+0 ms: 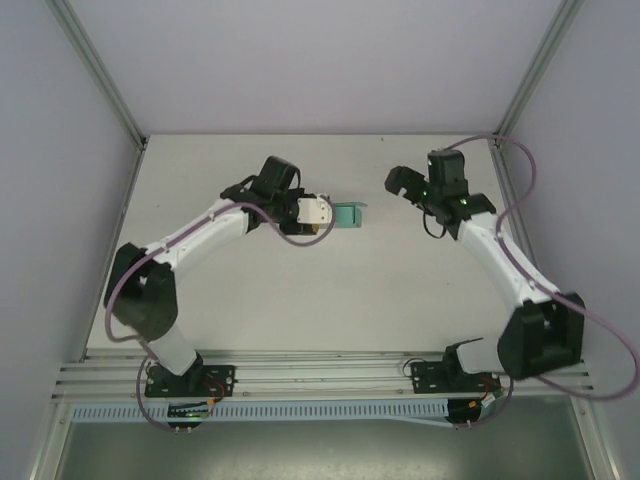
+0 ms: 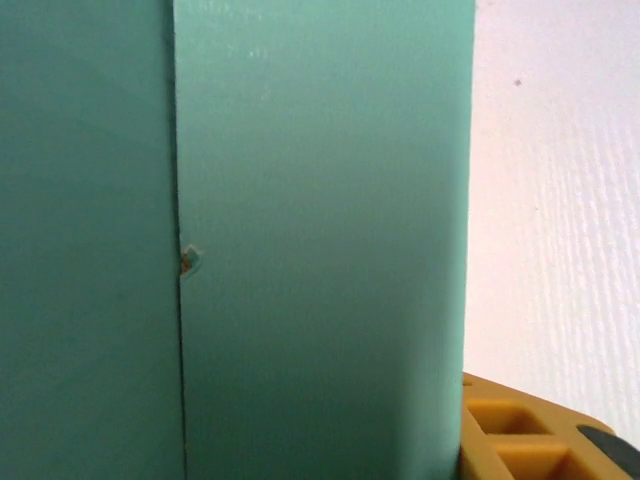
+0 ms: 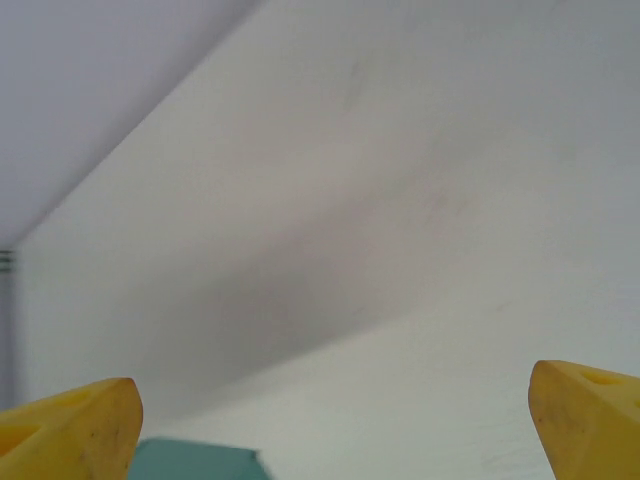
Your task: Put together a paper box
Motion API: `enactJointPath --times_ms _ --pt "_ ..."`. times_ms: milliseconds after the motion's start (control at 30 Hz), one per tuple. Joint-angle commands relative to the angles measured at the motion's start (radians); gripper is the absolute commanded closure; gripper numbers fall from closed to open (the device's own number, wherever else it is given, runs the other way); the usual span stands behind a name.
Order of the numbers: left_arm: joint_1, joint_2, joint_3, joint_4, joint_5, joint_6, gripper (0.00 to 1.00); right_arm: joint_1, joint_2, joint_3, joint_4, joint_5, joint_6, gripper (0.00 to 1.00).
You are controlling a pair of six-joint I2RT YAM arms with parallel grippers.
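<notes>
My left claw (image 1: 332, 214) reached to the middle of the top view, and the teal-green paper box (image 1: 349, 215) stood right at its tips, a little above the centre of the white desk (image 1: 300, 300). From my left wrist the paper box (image 2: 320, 240) was very close and covered the left and middle of the frame. A straight seam ran down it left of centre, with a small nick halfway along that seam. The card left of the seam looked darker than the card right of it. One of my yellow fingers (image 2: 520, 430) showed in the lower right corner, touching the box's right edge, and the other was hidden behind the card. So I could not tell whether that claw was clamped on the box or only resting against it. My right claw (image 1: 400, 180) hung to the upper right of the box in the top view, apart from it, with its jaws spread wide and nothing between them. From my right wrist the two yellow fingertips (image 3: 70, 430) sat in the bottom corners, far apart. A teal corner of the box (image 3: 195, 462) showed at the bottom edge just beside the lower-left fingertip. Pale desk (image 3: 400, 250) lay beyond.
</notes>
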Motion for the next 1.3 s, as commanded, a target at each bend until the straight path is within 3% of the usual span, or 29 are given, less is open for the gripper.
enactJointPath --times_ms 0,100,200,333,700,933,1100,1267 --pt "0.025 0.127 0.091 -0.332 0.033 -0.008 0.74 -0.009 -0.079 -0.148 0.090 0.116 -0.359 0.01" --pt "0.033 0.188 0.137 -0.403 0.019 0.005 0.71 -0.015 -0.125 -0.206 0.159 -0.296 -0.511 0.01" --pt "0.035 0.193 0.131 -0.389 0.020 0.004 0.70 -0.016 -0.114 -0.205 0.167 -0.551 -0.563 0.02" --pt "0.035 0.194 0.111 -0.376 0.019 -0.003 0.68 -0.004 -0.036 -0.158 0.152 -0.695 -0.557 0.09" --pt "0.036 0.220 0.106 -0.341 0.026 -0.014 0.68 0.128 0.265 0.093 -0.076 -0.668 -0.700 0.33" --pt "0.038 0.231 0.107 -0.329 0.037 -0.019 0.68 0.169 0.334 0.120 -0.172 -0.691 -0.784 0.48" --pt "0.038 0.235 0.117 -0.331 0.034 -0.029 0.68 0.189 0.345 0.123 -0.157 -0.634 -0.771 0.76" --pt "0.038 0.264 0.163 -0.344 0.037 -0.068 0.68 0.210 0.338 0.130 -0.117 -0.553 -0.694 0.94"
